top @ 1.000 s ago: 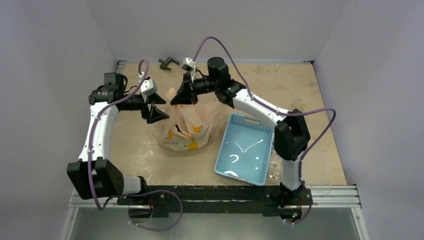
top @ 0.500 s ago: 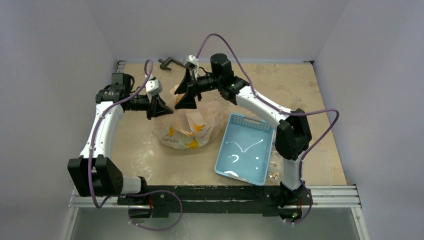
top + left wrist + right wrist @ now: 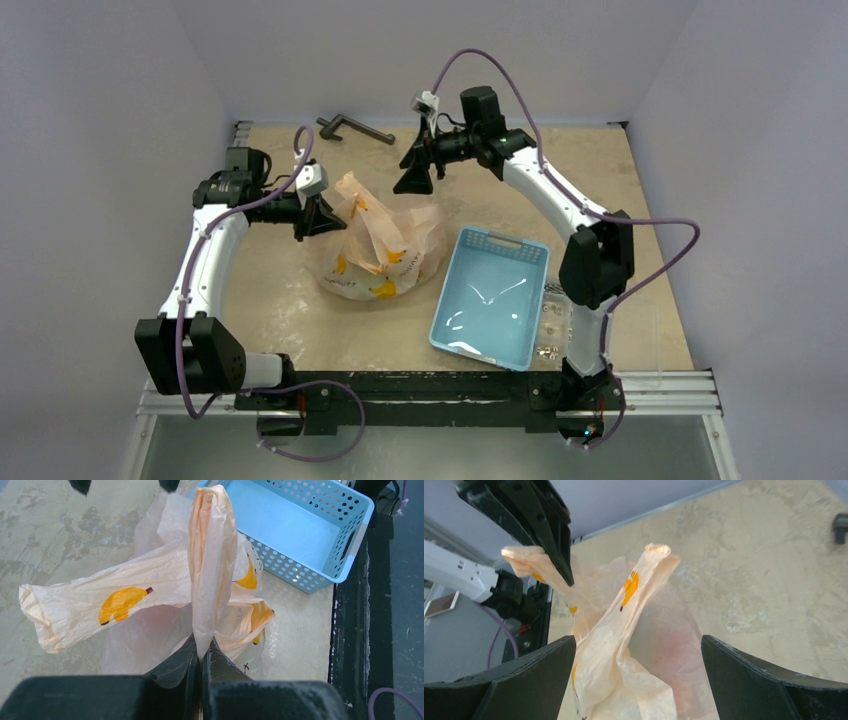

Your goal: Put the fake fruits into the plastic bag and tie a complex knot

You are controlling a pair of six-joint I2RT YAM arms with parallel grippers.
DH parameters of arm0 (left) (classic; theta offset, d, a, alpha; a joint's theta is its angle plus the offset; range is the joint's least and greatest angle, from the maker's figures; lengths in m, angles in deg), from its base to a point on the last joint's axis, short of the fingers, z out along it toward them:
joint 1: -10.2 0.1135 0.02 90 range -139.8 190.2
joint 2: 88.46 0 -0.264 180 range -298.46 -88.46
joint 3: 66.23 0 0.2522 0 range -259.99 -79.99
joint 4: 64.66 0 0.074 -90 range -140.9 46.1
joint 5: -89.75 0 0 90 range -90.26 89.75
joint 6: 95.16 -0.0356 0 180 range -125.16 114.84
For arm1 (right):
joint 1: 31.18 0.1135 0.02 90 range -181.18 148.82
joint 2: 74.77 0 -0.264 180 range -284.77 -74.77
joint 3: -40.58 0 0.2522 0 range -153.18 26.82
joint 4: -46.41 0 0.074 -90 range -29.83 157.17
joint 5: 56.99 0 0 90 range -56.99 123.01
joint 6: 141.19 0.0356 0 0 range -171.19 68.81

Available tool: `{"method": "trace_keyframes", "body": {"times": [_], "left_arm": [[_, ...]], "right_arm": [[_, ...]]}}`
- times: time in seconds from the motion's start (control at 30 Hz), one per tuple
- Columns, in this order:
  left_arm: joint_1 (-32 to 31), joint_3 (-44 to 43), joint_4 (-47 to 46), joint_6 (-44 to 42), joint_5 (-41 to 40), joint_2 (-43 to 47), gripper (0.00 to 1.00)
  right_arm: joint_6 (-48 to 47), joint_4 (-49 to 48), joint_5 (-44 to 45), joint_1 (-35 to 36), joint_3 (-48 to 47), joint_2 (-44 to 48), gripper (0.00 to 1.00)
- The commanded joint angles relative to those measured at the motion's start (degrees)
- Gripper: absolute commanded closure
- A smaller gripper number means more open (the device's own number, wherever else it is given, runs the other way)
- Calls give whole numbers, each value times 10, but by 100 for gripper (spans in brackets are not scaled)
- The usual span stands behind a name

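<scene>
left hand clamps one bag handle upright, likely tensioning it for the knot. right hand gapes wide, gripping nothing, facing the free handle. plastic bag sits on tabletop beside blue basket.

Overhead, wrist close-ups — common bag

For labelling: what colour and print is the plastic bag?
Pale orange plastic bag with yellow banana prints; left wrist view shows it best.
</scene>
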Motion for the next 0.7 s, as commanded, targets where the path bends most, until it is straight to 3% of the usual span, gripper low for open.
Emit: {"method": "trace_keyframes", "body": {"times": [0.0,0.13,0.4,0.57,0.67], "left_arm": [[-6,-18,7,-35,4,9,100],[-7,-18,8,-40,-1,11,100],[-8,-23,2,-41,-7,2,100],[-8,-25,3,-49,-12,-4,100],[-9,-25,5,-55,-15,-7,100]], "right_arm": [[-57,112,-35,17,-78,-60,1],[-45,164,-46,28,-142,-114,1],[-60,241,-97,54,-182,-162,1],[-21,207,-132,64,-153,-152,1],[-8,190,-137,68,-143,-149,11]]}}
